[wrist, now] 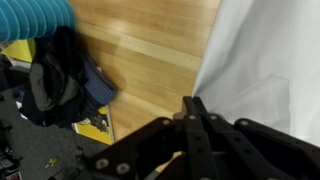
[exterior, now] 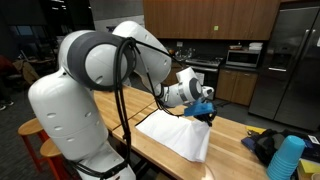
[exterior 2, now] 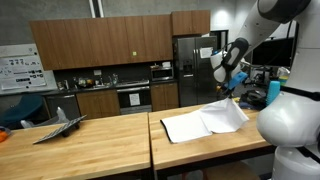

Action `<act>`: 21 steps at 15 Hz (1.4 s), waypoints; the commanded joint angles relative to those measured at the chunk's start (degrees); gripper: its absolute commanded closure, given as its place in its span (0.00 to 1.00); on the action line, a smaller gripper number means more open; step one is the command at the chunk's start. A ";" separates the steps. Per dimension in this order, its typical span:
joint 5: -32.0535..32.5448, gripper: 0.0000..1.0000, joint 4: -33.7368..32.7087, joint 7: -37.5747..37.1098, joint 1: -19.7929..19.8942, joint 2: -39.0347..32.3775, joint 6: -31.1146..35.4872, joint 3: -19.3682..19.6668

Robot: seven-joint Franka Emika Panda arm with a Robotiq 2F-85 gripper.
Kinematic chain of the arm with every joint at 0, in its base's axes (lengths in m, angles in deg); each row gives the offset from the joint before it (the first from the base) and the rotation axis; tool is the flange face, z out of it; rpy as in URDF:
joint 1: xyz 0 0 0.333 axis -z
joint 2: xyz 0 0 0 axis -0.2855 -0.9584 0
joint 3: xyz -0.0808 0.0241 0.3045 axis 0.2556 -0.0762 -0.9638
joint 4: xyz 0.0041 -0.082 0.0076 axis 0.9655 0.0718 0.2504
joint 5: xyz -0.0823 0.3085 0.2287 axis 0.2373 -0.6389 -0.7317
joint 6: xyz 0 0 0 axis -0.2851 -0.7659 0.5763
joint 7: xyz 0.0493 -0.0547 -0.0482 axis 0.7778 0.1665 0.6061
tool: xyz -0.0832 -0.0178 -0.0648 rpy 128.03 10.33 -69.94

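Pinching white cloth (exterior: 180, 138) corner in closed hand (exterior: 207, 114), letting rest drape below onto bench (exterior: 232, 150); seemingly just finishing unfolding.

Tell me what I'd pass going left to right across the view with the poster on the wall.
Wall poster → dark flat object → white cloth → robot's white body.

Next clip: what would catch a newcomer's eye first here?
The big white arm fills an exterior view, its gripper apparently pinching a raised edge of the white cloth spread on the wooden table. Past the cloth, a ribbed blue cylinder stands beside a dark crumpled bundle.
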 commanded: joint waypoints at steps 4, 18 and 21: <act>0.82 0.73 2.22 17.27 7.49 -0.90 12.63 7.80; -2.08 0.42 5.06 15.32 6.29 -0.60 11.94 6.07; -18.75 0.23 9.17 24.30 0.06 -2.00 14.44 7.58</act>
